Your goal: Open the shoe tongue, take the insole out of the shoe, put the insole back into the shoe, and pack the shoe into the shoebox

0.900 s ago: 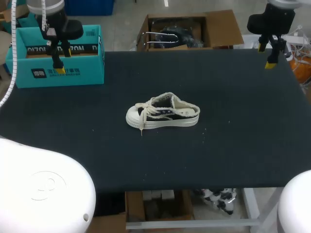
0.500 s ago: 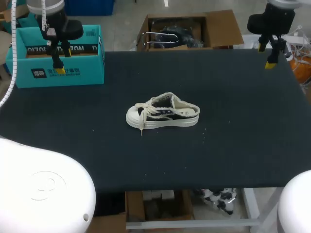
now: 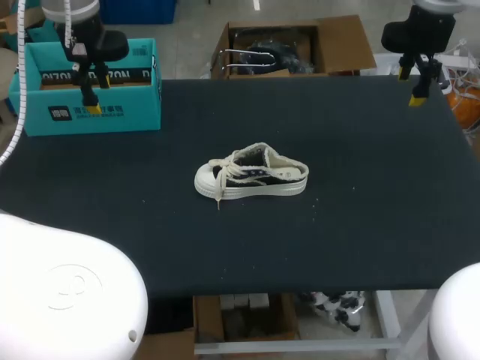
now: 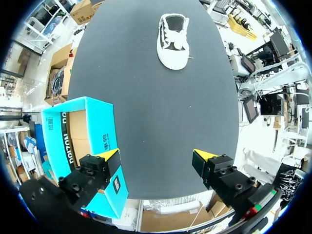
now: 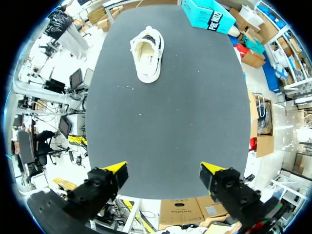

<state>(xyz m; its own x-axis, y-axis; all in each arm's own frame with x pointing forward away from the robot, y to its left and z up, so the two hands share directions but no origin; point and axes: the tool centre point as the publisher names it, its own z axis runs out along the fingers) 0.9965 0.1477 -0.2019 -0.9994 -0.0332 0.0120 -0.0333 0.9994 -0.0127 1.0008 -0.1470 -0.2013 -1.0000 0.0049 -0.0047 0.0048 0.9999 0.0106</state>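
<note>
Black cloth-like surface (image 3: pixel 225 247) filled most of the head view. Shoe (image 3: pixel 251 180) sat mid-frame, upright on its white sole, toe to frame left, dark upper, white laces (image 3: pixel 225 166) loose, with one end trailing down past the toe. Few pale specks (image 3: pixel 315 201) lay on the surface right of the shoe.

Teal shoebox (image 3: pixel 90 90) stood open-topped at upper left, on the surface's far corner, well apart from the shoe. Left pincer (image 3: pixel 96 94) hung in front of the box and hid part of its front wall; fingers wide apart, nothing held. In the left wrist view the left pincer (image 4: pixel 158 156) was spread, the shoebox (image 4: pixel 92 141) just beside one finger, the shoe (image 4: pixel 173 41) far ahead.

Right pincer (image 3: pixel 412 85) hung at upper right over the far edge, also spread, gripping nothing. In the right wrist view the right pincer (image 5: pixel 164 168) had the shoe (image 5: pixel 147 53) far ahead, pale inside showing, and the shoebox (image 5: pixel 210 15) beyond it.
</note>
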